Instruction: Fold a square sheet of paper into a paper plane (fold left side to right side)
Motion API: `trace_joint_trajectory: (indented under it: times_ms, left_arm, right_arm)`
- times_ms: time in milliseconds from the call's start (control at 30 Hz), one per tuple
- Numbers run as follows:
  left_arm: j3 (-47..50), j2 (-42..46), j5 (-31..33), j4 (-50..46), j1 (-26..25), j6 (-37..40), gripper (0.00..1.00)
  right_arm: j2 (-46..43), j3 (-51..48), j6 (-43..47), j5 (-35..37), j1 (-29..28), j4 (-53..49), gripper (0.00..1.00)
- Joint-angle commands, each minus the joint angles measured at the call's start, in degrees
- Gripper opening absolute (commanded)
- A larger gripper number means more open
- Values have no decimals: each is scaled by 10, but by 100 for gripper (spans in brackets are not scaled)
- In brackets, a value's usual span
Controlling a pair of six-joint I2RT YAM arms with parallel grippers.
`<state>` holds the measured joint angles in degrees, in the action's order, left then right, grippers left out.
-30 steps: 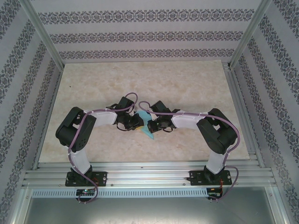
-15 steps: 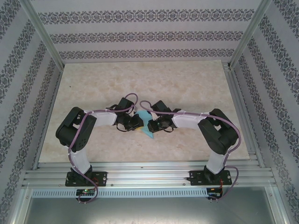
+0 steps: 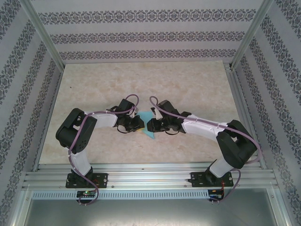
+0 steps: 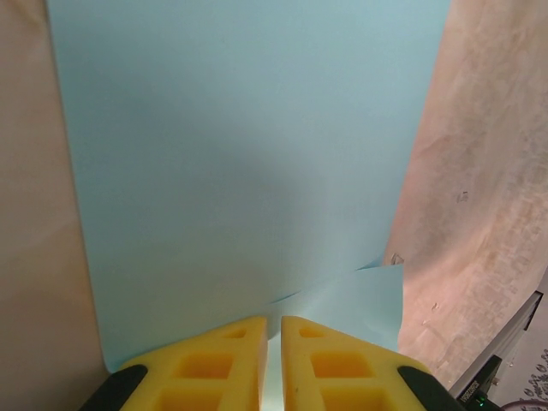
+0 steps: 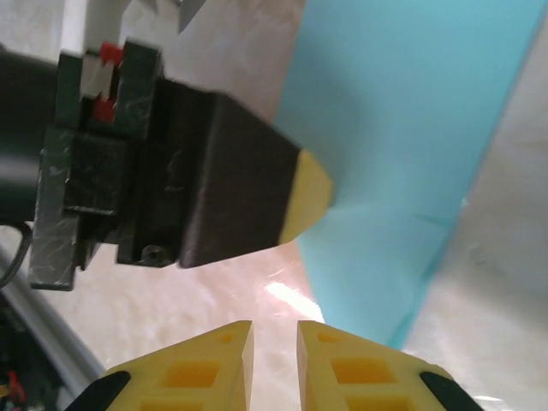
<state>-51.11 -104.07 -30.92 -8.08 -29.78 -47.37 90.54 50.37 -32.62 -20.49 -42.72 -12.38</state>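
Paper (image 4: 240,171): on counter (image 4: 479,171), between both claws.
Left claw (image 4: 274,330): pressing paper down.
Right claw (image 5: 274,338): slightly open, empty, just beside paper.

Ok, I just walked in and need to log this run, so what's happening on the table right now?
The left tool and right tool meet at the middle of the table over a turquoise square sheet of paper. The left tool is pressing down on the sheet. The right tool sits just off the paper, jaws slightly apart with nothing between them. The sheet looks partly folded, and the folding looks unfinished.
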Motion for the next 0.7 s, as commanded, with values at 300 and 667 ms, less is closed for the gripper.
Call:
trace_joint_trajectory:
  times_ms: [300,667]
  left_arm:
    - [17,-30,52,-50,-11,15,15]
    - [14,-31,54,-54,-12,18,15]
  right_arm:
    - [59,-4,-46,-34,-22,13,20]
    - [75,-14,-50,-36,-10,8,19]
